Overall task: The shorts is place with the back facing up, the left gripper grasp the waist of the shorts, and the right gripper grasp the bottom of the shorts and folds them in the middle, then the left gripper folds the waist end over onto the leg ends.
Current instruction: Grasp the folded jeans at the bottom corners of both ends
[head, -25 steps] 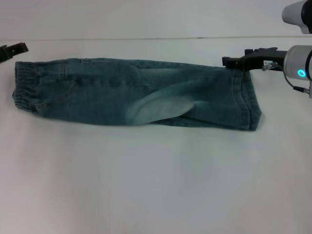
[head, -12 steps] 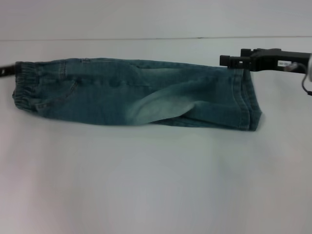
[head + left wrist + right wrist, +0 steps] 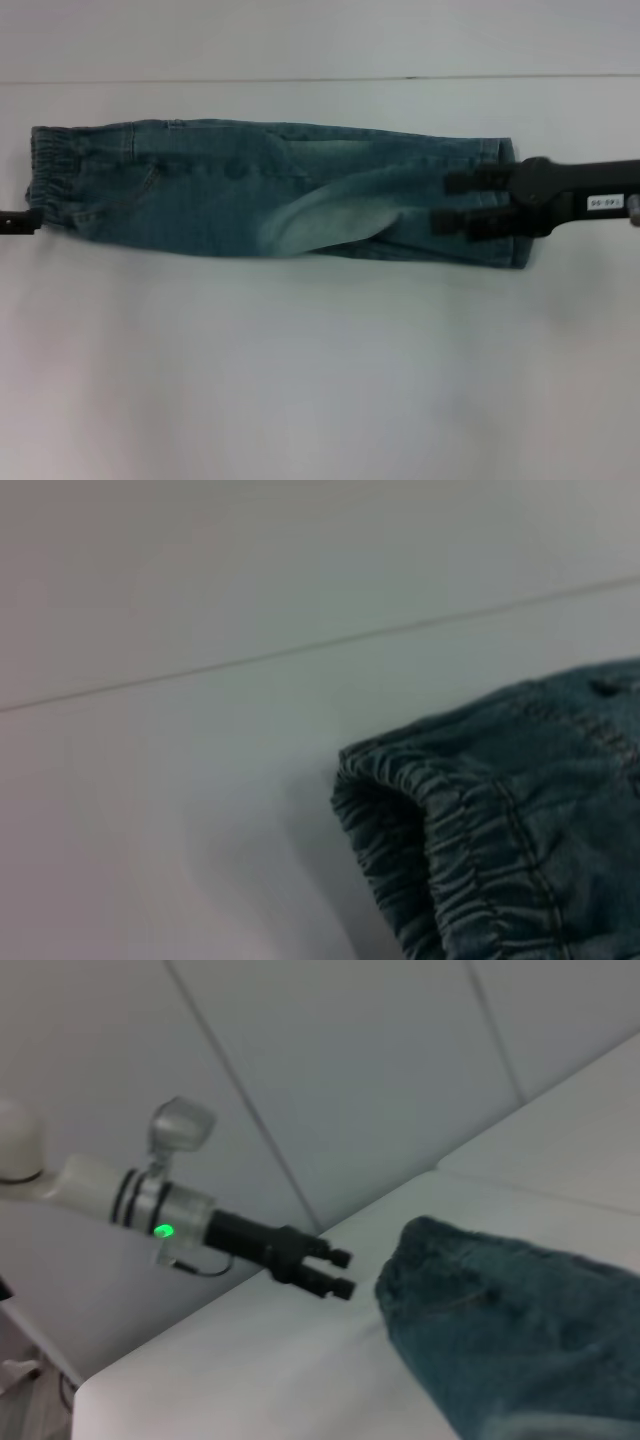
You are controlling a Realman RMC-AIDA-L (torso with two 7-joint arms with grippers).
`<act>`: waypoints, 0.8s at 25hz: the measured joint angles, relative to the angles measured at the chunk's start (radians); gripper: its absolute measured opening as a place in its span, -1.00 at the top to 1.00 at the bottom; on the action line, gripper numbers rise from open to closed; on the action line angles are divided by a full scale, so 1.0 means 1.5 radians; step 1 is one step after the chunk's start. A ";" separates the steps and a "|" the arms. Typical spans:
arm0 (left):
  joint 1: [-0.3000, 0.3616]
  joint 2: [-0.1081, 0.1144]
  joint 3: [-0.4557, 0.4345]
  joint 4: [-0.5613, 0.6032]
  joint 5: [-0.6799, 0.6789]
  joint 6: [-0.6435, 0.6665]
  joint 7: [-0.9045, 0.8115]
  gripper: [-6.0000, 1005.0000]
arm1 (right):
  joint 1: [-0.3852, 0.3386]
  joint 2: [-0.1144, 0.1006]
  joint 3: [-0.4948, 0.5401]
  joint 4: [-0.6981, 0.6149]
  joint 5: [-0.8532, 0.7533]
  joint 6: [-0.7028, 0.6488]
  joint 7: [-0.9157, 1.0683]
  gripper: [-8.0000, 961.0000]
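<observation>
Across the white table (image 3: 320, 380), your shorts (image 3: 250, 190) lie already folded lengthwise, waist (image 3: 50, 180) at the left, leg ends (image 3: 505, 165) at the right. Your right gripper (image 3: 455, 203) hangs spread-fingered over the hems, holding nothing; closing there would catch only air. Your left gripper (image 3: 20, 221) sits just beside the waist, its fingers unreadable; it could shove the elastic and bunch it. Denim is faded blue, paler mid-leg.
</observation>
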 joint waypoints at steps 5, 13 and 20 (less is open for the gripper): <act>-0.011 -0.006 0.050 -0.006 0.013 -0.034 -0.003 -0.83 | 0.000 0.018 -0.017 0.000 0.000 -0.001 -0.004 -0.99; -0.049 -0.009 0.070 -0.051 0.059 -0.078 -0.006 -0.83 | 0.000 0.025 -0.018 0.004 0.000 0.007 -0.010 -0.99; -0.068 -0.009 0.070 -0.073 0.078 -0.107 -0.006 -0.83 | 0.001 0.031 -0.018 0.004 0.000 0.014 -0.010 -0.99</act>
